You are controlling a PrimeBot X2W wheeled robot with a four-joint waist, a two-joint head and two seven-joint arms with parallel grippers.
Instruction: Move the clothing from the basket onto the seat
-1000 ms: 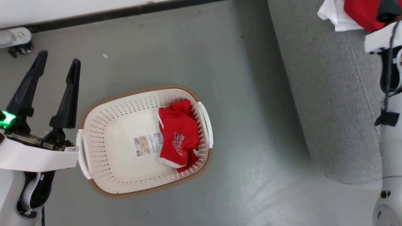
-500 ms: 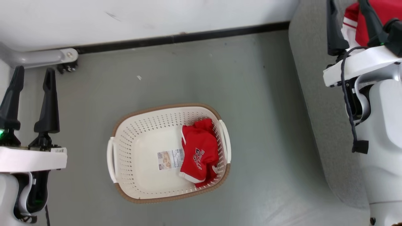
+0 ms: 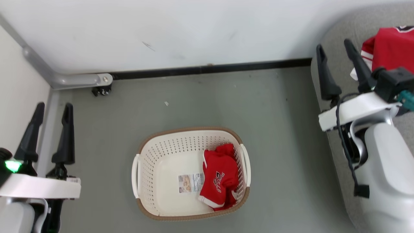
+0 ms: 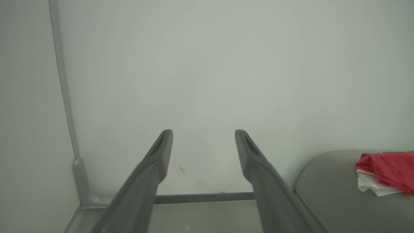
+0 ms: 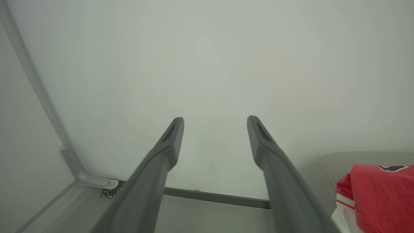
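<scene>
Both grippers stood open and empty – the left gripper raised over the floor well to the left of the basket, the right gripper above the end of the sofa, its dark fingers spread just beside the jersey. Over the last second the head camera had swung up and back, bringing the wall and its dark skirting into the frame; the basket and its contents kept the same places relative to each other, so the shift was one of view, not of things. A second earlier the right gripper had been at the top right of the frame, next to the jersey; its fingers were now plainly clear of the cloth, and both arms sat level with fingers pointing at the wall, as both wrist views confirmed. That pointed to a finished drop: the red jersey with its white trim lay bunched on the grey cushion, held by nothing. The job appeared about half done. Inside the cream basket, the smaller red piece with its white-and-black logo lay crumpled against the right-hand wall, partly overlapping the barcode label on the bottom; the rest of the basket held nothing else. Fetching that last piece would likely call for one arm to reach down into the basket's right side – neither gripper was near it yet.
</scene>
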